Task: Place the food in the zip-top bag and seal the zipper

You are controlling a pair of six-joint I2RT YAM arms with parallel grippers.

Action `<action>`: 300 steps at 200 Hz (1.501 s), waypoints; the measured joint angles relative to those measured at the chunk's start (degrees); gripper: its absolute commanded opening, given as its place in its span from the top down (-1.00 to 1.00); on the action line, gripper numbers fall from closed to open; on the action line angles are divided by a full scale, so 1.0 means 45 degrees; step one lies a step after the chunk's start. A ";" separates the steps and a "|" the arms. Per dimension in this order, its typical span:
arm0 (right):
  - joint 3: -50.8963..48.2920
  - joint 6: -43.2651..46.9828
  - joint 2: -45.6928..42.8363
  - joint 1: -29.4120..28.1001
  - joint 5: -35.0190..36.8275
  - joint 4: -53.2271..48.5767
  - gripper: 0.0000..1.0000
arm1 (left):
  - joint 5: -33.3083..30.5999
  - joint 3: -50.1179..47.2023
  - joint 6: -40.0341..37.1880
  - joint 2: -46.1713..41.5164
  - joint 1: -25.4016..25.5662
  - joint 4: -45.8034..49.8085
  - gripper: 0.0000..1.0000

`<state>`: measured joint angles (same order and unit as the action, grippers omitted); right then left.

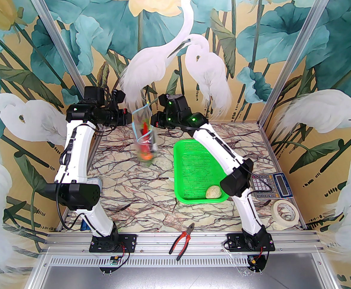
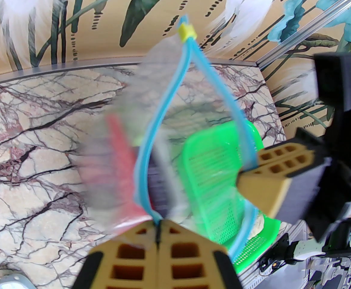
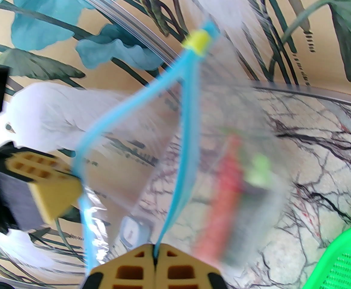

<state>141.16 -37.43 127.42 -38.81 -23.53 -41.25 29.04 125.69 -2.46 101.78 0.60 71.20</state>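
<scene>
"Clear plastic, hanging in the air. Where is the zip-top bag (image 1: 143, 132) relative to the arms?"

"Between them, lifted off the desk (image 1: 127, 188) toward its far middle. The left end effector (image 2: 159, 225) has its fingers pressed together on the zipper (image 2: 156, 125), pinching one lip of the mouth. The right end effector (image 3: 155, 250) is clamped the same way on the opposite lip, so the blue strip spreads into a loop and the mouth gapes."

"And the food?"

"A red chili (image 1: 145, 130) shows inside the bag, with an orange piece (image 1: 147, 156) at the bottom beneath it, too blurred to name. A cream cauliflower (image 1: 213, 192) lies in the near right corner of the green basket (image 1: 176, 167), well apart from the bag."

"What do the wrist cameras add?"

"The contact, up close: the strip runs straight into the seam between each pair of tan fingers. They also show a yellow slider (image 2: 187, 32) at the far end of the zipper, where the two lips meet; from above, that end is too small to read. The top view takes in pliers (image 1: 181, 236) at the near edge, and a calculator (image 1: 271, 185) and a tape roll (image 1: 284, 211) to the right of the basket."
</scene>
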 measured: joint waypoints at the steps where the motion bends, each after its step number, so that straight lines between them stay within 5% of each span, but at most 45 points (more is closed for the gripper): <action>1: -0.0044 0.0000 -0.0015 0.0000 0.0005 -0.0005 1.00 | 0.0019 -0.0029 0.0000 -0.0010 0.0000 -0.0010 1.00; 76: -0.6207 0.0175 -0.2074 0.0656 0.0515 0.0398 0.92 | 0.1923 -0.5795 0.0311 -0.0627 0.1224 -0.1370 1.00; 110: -0.7057 0.0199 -0.2526 0.0641 0.0976 0.0549 0.10 | 0.2283 -0.5901 0.0413 -0.0622 0.1452 -0.1846 1.00; 121: -0.7611 0.0311 -0.3070 0.0636 0.1370 0.0704 -0.02 | 0.2375 -0.5901 0.0442 -0.0622 0.1443 -0.1982 1.00; 160: -0.9248 0.0821 -0.5960 0.0617 0.3449 -0.0136 -0.08 | 0.2914 -0.6105 0.0539 -0.0617 0.1443 -0.2691 1.00; 203: -1.0666 0.0928 -0.8179 0.0651 0.5897 -0.3449 -0.11 | 0.3259 -0.6931 0.0544 -0.0617 0.1443 -0.3230 0.97; 248: -1.4455 -0.0243 -0.8403 0.0651 0.5999 -0.5683 -0.21 | 0.3342 -0.7053 0.0539 -0.0617 0.1443 -0.3604 0.93; 300: -1.6096 -0.1763 -0.8650 0.0617 0.5785 -0.6164 -0.31 | 0.3395 -0.7184 0.0539 -0.0617 0.1443 -0.3740 0.94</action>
<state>68.73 -45.36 88.49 -36.03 2.50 -68.99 44.31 93.36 -0.03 99.00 7.09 54.37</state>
